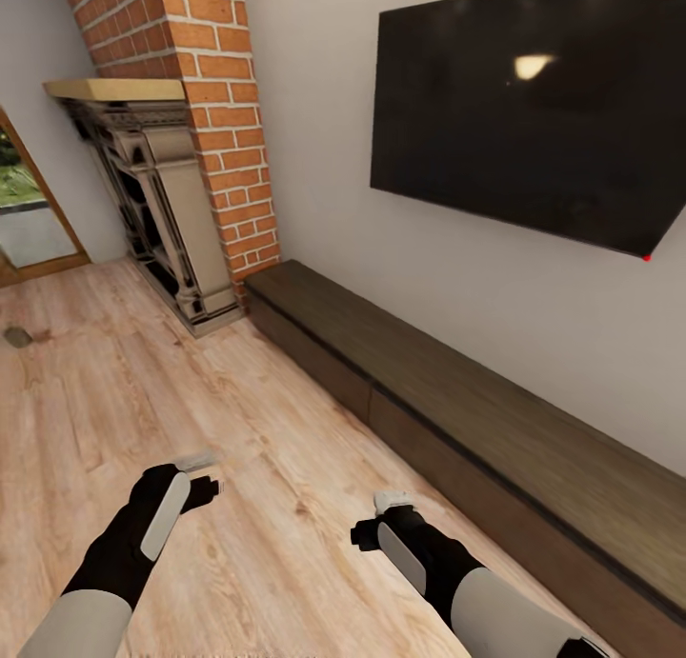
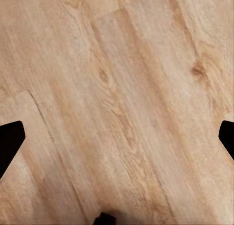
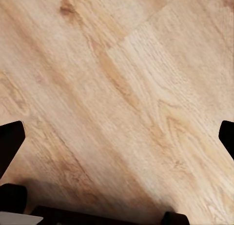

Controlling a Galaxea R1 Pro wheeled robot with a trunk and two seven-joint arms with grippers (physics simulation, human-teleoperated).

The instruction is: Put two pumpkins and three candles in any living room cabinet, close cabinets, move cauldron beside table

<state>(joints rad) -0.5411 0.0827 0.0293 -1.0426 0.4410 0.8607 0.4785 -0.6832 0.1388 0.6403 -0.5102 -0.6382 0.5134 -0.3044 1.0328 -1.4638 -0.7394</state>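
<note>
The long, low dark-brown wooden cabinet (image 1: 457, 401) with plain handleless fronts runs along the foot of the pale wall at the right of the head view, its flat top bare and every front flush and closed. Above it a large black flat television (image 1: 534, 106) hangs on the wall, with a small red light at its lower corner. At the cabinet's far end rises a red brick chimney column (image 1: 224, 115), and against it stands an ornate dark-and-beige fireplace surround (image 1: 157, 210) under a light wooden mantel shelf (image 1: 114, 89). A wood-framed glass door (image 1: 29, 210) shows at the far left. The light oak plank floor (image 1: 143, 382) spreads across the near part of the room. Both arms reach forward low over this floor: the left tool (image 1: 202, 477) hangs over bare planks well apart from the cabinet, and the right tool (image 1: 381, 515) hangs near the cabinet's front. In the left wrist view the left tool (image 2: 117, 137) has its dark fingertips (image 2: 9, 142) at opposite edges with only floorboards between them, spread wide and holding nothing; the right wrist view shows the right tool (image 3: 117, 137) likewise spread apart and empty over the planks
</note>
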